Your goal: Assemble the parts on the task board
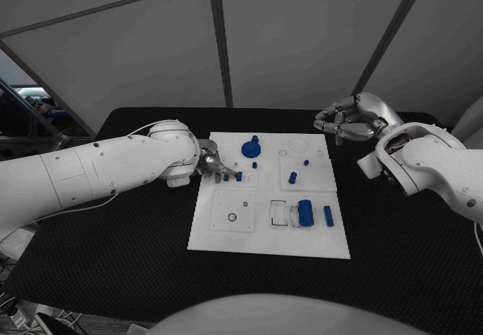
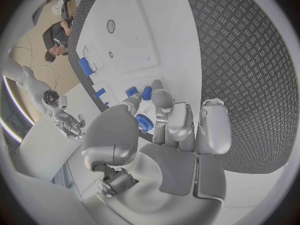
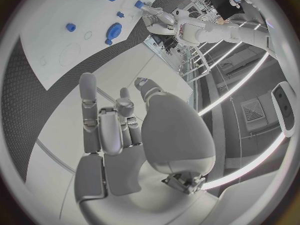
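The white task board point(image 1: 270, 237) lies mid-table. My left hand point(image 1: 211, 165) is over its left edge, with thumb and fingertips point(image 2: 156, 91) right at two small blue pegs point(image 1: 232, 177) point(image 2: 139, 92) standing side by side; I cannot see whether they pinch one. A blue gear point(image 1: 250, 147) point(image 2: 144, 122) sits just beyond the hand, seen through the gap between thumb and fingers. My right hand point(image 1: 347, 120) point(image 3: 115, 130) hangs above the table's far right corner, off the board, fingers loosely apart and holding nothing.
More blue parts are on the board: short pegs point(image 1: 292, 178) point(image 1: 306, 162) near the middle, a thick cylinder point(image 1: 305, 213) and a thinner one point(image 1: 328, 215) at the right. A square plate with a ring hole point(image 1: 232, 217) lies at the lower left.
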`<state>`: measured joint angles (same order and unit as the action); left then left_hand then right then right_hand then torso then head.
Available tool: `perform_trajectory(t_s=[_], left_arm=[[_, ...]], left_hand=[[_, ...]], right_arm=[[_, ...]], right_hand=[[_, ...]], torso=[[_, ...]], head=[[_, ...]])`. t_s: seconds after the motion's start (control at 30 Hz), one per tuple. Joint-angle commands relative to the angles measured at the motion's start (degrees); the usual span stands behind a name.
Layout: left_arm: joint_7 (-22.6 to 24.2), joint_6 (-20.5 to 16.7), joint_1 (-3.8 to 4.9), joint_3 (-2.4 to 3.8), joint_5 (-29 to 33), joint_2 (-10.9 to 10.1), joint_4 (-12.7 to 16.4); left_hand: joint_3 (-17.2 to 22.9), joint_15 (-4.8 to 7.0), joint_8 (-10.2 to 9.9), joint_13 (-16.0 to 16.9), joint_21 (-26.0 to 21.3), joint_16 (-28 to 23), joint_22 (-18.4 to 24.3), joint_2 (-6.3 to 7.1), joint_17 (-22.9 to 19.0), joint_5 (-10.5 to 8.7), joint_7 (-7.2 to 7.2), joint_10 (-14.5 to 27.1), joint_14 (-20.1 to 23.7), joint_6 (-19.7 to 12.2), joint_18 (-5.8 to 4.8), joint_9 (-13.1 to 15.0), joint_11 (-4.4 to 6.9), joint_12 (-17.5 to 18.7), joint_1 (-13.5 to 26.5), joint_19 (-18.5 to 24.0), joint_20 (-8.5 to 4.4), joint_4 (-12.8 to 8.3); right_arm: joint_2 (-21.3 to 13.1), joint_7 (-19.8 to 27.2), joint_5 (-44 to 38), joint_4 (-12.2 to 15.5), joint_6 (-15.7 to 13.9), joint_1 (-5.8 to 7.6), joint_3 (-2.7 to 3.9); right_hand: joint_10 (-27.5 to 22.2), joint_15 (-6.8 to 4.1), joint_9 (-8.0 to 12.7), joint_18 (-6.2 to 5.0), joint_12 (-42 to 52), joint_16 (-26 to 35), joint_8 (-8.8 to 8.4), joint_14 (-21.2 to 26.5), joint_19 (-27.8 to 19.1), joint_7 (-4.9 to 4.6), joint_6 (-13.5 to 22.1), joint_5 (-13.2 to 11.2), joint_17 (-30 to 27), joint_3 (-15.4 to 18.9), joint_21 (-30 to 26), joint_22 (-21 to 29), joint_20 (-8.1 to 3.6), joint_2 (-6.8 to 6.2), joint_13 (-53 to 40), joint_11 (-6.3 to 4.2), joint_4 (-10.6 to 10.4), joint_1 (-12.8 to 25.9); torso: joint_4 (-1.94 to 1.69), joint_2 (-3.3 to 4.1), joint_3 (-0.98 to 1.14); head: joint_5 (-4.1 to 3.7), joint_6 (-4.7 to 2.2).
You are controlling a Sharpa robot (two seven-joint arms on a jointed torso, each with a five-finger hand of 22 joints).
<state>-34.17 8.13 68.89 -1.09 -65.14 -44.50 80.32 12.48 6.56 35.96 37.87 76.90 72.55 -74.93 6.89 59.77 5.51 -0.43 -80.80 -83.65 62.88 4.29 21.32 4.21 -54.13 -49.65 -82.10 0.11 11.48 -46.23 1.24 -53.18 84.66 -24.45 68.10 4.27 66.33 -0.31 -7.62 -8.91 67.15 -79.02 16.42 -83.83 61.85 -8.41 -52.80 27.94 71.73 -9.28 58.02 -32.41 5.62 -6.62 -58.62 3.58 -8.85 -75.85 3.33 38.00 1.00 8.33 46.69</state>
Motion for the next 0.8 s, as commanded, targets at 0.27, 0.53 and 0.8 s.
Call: perform_trajectory(t_s=[0.27, 0.53, 0.8], left_arm=[[2.5, -7.7, -0.1, 0.53, 2.8, -1.2, 0.7], [5.1, -11.7, -0.1, 1.36, 5.8, -2.2, 1.3], [15.7, -18.7, -0.1, 1.79, 11.4, -2.8, 0.9]], left_hand=[[-4.0, -0.18, 0.0, -4.2, -3.0, 0.1, -1.8, -1.66, -0.1, 0.07, 0.66, 1.7, -0.7, -1.3, 0.06, -1.0, -0.64, 3.4, -3.1, 1.3, -0.03, 1.2], [-6.8, -0.97, -0.5, -9.8, -9.1, -0.5, 2.7, -2.27, -1.0, 0.56, 1.94, 5.9, -0.3, -4.5, 1.39, -2.0, -1.76, 8.1, -7.8, 4.5, 0.62, 1.4], [-11.6, -5.46, -4.6, -13.0, -35.7, -7.2, 21.5, -1.07, -12.0, 0.66, 7.16, 18.0, 8.3, -13.2, 5.69, -5.8, -6.73, 12.9, -14.4, 19.9, 4.54, 2.6]], right_arm=[[0.1, 0.3, -0.1, -0.2, 0.3, 0.06, 0.04], [0.2, 0.4, -0.1, -0.4, 0.3, 0.06, 0.04], [0.2, 0.3, -0.1, -0.5, 0.3, 0.06, 0.04]], right_hand=[[-0.4, -0.35, -0.1, -1.06, -0.1, 0.4, 0.31, -0.9, -0.1, 0.03, 0.6, 0.3, 0.0, -0.2, -0.4, 0.1, -0.06, -0.08, 0.1, -0.05, 0.0, -0.3], [-0.3, -0.34, -0.1, -1.06, 0.0, 0.4, 0.44, -0.9, -0.1, 0.03, 0.6, 0.3, 0.0, -0.2, -0.4, 0.1, -0.06, -0.11, 0.0, -0.05, -0.2, -0.2], [-0.3, -0.34, -0.1, -1.06, 0.0, 0.4, 0.44, -0.9, -0.1, 0.03, 0.6, 0.3, 0.0, -0.2, -0.4, 0.1, -0.06, -0.11, 0.0, -0.05, -0.2, -0.2]], torso=[[-0.01, 0.04, 0.03], [-0.01, 0.0, 0.04], [0.04, 0.0, 0.12]], head=[[-0.01, -0.17], [-0.02, -0.24], [-0.18, -0.62]])
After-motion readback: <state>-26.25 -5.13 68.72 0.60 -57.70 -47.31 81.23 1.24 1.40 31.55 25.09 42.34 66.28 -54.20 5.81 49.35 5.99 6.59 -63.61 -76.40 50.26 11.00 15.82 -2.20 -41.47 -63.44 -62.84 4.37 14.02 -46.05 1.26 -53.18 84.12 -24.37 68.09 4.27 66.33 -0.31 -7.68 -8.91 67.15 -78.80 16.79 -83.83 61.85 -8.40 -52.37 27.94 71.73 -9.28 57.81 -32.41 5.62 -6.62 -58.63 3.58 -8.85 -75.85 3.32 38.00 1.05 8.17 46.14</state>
